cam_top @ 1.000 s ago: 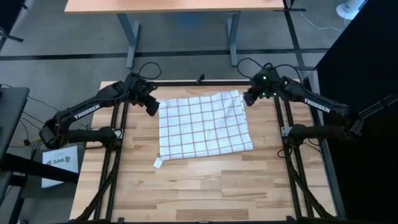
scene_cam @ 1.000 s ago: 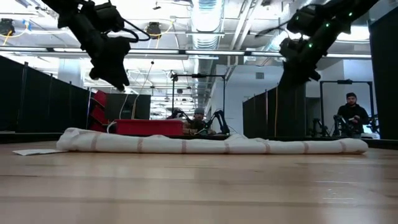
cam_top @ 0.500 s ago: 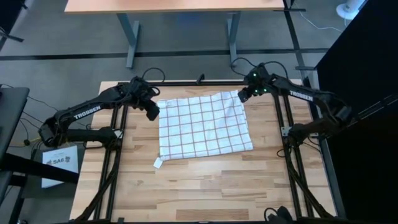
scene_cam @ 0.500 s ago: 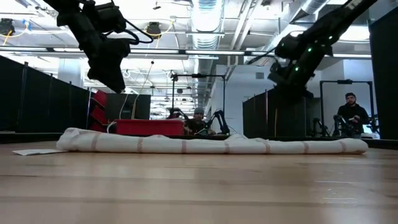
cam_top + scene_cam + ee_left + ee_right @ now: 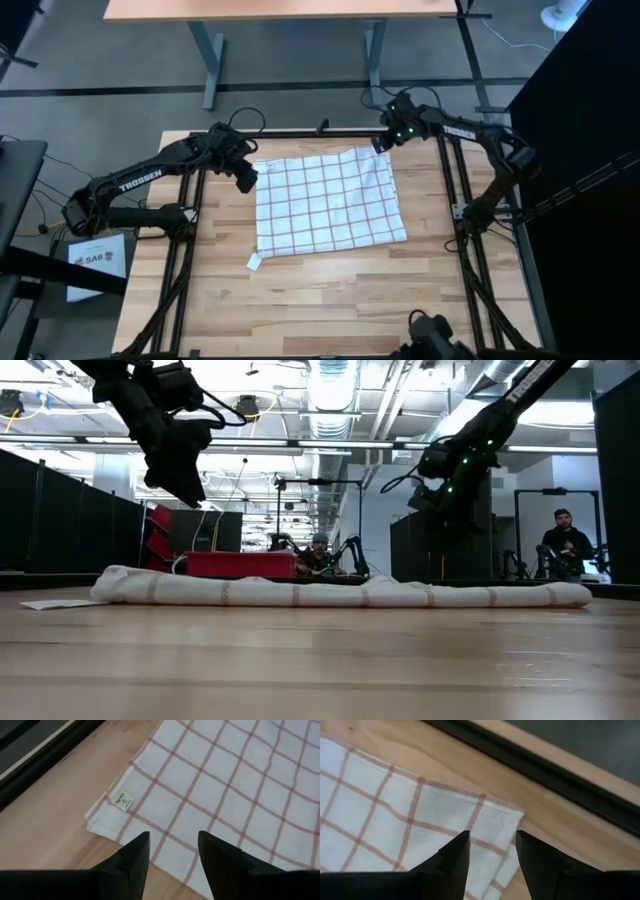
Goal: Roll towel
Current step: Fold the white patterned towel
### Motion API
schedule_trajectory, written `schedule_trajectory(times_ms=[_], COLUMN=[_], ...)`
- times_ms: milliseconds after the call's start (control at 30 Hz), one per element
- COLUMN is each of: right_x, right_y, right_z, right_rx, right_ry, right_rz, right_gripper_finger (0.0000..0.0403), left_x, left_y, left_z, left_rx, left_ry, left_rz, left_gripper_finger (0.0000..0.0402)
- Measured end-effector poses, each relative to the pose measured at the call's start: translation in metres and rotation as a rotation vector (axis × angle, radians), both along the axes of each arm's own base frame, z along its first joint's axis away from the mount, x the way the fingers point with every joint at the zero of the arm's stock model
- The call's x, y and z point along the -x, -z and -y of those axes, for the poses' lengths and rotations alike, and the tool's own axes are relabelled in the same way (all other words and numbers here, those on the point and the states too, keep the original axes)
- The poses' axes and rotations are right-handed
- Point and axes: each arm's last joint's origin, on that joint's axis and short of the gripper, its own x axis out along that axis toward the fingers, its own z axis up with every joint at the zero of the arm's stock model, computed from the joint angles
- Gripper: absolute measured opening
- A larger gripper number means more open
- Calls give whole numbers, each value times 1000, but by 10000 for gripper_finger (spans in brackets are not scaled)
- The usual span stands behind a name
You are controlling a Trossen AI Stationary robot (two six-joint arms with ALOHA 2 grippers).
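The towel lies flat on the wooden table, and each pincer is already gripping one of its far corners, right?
Not quite. The towel does lie flat on the wooden table, but neither pincer grips it. The left pincer and the right pincer hang open above its far corners, as both wrist views show.

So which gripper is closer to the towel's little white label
Left. The left gripper hovers over the corner bearing the label; the right gripper is above the towel's opposite far corner.
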Motion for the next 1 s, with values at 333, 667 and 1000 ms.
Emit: schedule_trajectory(times_ms=[333, 667, 1000], right_x=[-1, 2, 1], right_y=[22, 30, 38], right_z=[8, 13, 16], right_rx=[-64, -92, -126], right_ry=[-11, -2, 10], right_rz=[-59, -63, -39], right_gripper_finger=[146, 146, 146], left_x=[0, 0, 0], left_y=[0, 0, 0], left_z=[0, 0, 0], left_rx=[15, 22, 17], left_ry=[-15, -25, -17], left_rz=[0, 4, 1], left_gripper_finger=[153, 153, 153])
